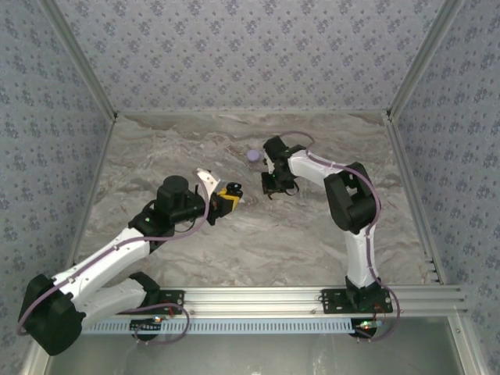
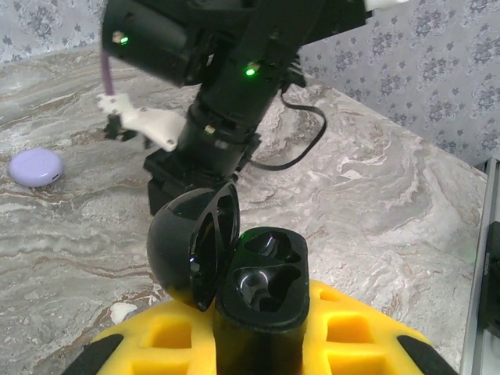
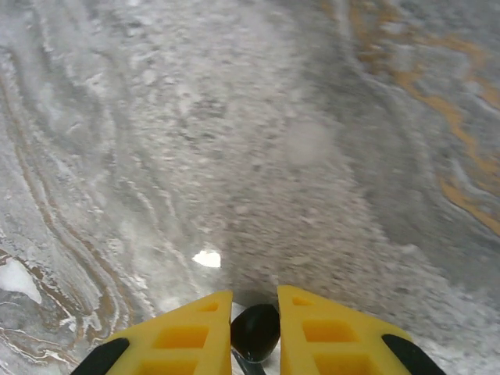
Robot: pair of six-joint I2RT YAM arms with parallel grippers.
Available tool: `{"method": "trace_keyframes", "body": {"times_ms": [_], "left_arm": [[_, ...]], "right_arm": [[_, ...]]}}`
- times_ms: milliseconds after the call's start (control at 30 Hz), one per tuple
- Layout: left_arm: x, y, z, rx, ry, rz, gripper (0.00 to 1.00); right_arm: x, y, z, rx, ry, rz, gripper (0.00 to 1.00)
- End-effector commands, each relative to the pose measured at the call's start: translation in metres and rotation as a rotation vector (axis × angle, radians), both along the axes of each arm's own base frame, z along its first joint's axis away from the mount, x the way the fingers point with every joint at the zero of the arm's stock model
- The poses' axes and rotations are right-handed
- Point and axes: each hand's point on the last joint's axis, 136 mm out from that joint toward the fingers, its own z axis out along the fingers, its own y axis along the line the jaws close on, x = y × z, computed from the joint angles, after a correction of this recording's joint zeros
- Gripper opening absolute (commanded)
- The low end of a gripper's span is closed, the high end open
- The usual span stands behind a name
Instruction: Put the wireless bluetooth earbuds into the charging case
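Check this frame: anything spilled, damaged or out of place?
Nothing stands out. The open charging case sits upright in the left pincer, its wells apparently empty; the right pincer grips a small black earbud. A lilac oval case lies apart on the table.

Item: right gripper (image 3: 254, 303), two yellow foam-padded fingers (image 3: 183, 332) pressed on either side of a small glossy black rounded earbud (image 3: 255, 330). Ahead of the claw lies a grey marbled tabletop (image 3: 312, 156), with a white fleck (image 3: 206, 258) just beyond one fingertip.
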Motion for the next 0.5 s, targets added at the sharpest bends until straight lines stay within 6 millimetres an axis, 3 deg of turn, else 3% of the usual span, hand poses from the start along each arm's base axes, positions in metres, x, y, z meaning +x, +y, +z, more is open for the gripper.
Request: {"method": "trace_keyframes", "body": {"times_ms": [0, 467], "left_arm": [[0.008, -0.006, 0.012, -0.045, -0.026, 0.021, 0.19], [0.032, -0.019, -0.024, -0.056, 0.056, 0.093, 0.20]], "right_arm": [[0.004, 0.002, 0.017, 0.111, -0.025, -0.050, 0.20], [0.009, -0.011, 0.055, 0.288, -0.125, -0.106, 0.21]]}}
